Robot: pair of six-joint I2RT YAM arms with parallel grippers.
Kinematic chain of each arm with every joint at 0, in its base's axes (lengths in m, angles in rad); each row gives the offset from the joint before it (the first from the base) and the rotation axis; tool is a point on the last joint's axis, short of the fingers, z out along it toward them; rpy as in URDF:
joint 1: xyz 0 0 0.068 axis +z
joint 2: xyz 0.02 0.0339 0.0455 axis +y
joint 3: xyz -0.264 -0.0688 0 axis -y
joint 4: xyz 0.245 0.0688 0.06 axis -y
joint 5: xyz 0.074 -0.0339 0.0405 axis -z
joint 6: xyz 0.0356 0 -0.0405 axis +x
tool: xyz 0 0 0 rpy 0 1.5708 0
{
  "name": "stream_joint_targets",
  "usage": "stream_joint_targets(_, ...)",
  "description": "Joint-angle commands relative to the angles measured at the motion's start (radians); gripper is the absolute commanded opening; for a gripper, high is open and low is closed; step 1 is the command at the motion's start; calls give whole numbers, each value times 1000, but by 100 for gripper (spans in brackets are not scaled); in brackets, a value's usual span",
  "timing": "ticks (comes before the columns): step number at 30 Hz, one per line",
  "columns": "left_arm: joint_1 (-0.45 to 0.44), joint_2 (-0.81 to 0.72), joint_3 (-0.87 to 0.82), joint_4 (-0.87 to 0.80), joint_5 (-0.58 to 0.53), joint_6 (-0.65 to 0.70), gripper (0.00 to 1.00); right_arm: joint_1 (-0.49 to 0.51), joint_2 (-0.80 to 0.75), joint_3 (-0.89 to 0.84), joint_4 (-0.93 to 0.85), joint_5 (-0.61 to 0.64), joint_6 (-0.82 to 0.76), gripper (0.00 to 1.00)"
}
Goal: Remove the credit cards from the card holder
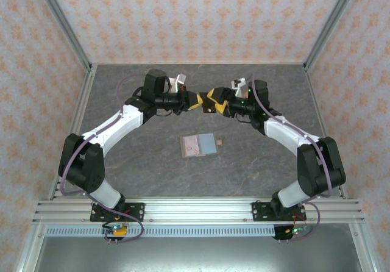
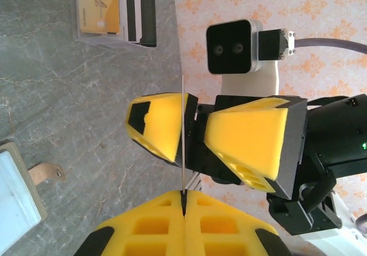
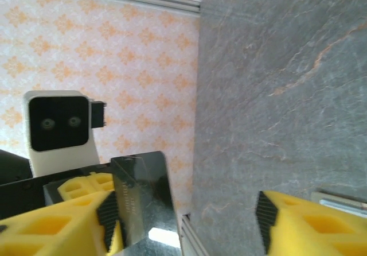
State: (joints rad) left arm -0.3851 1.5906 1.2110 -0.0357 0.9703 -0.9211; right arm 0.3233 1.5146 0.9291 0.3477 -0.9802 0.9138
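**Ana:** On the grey stone-patterned table (image 1: 140, 162), where does the holder lie?

**Ben:** Flat and open near the middle. It is an oblong tan-khaki card holder (image 1: 200, 145), with a grey-blue inner panel on its right half and a paler, pinkish one on its left. A small tan tab (image 1: 220, 142) sticks out from the right edge. Both hands are well apart from it.

**Ana:** Where are they, then?

**Ben:** Up above the far half of the table, tip to tip. The left hand (image 2: 183, 197) has its yellow fingers pressed together on a thin dark glossy card (image 2: 183, 141). From the left wrist that card stands edge-on. From the right wrist its shiny flat face shows.

**Ana:** And the right hand (image 3: 186, 218)?

**Ben:** Its yellow fingers (image 3: 298, 221) stand apart, with the card between them. The card lies close against one finger, but I cannot tell whether they touch.

**Ana:** Anything else on the table?

**Ben:** The left wrist view shows more cards in a clear plastic rack near the papered wall. One is an orange-yellow card (image 2: 98, 6) and another a white-and-black card (image 2: 137, 15). They are well apart from the card holder.
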Motion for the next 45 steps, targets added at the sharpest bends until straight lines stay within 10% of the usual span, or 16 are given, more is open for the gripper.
stream_joint_targets(1, 6, -16, -11, 39, 29, -38, 0, -9, 0, 0, 102, -46, 46, 59)
stream_joint_targets(15, 6, -53, -31, -7, 2, -51, 0, -9, -81, -51, 95, 3, 34, 16)
stream_joint_targets(20, 6, -67, -13, -110, -45, -3, 37, -11, -124, -24, -39, 69, -59, 0)
stream_joint_targets(33, 28, -180, 65, -676, -719, 371, 88, -129, -120, 273, -823, 821, -576, 0)
stream_joint_targets(45, 28, -242, 71, -763, -870, 513, 100, -320, 162, 522, -880, 815, -753, 0)
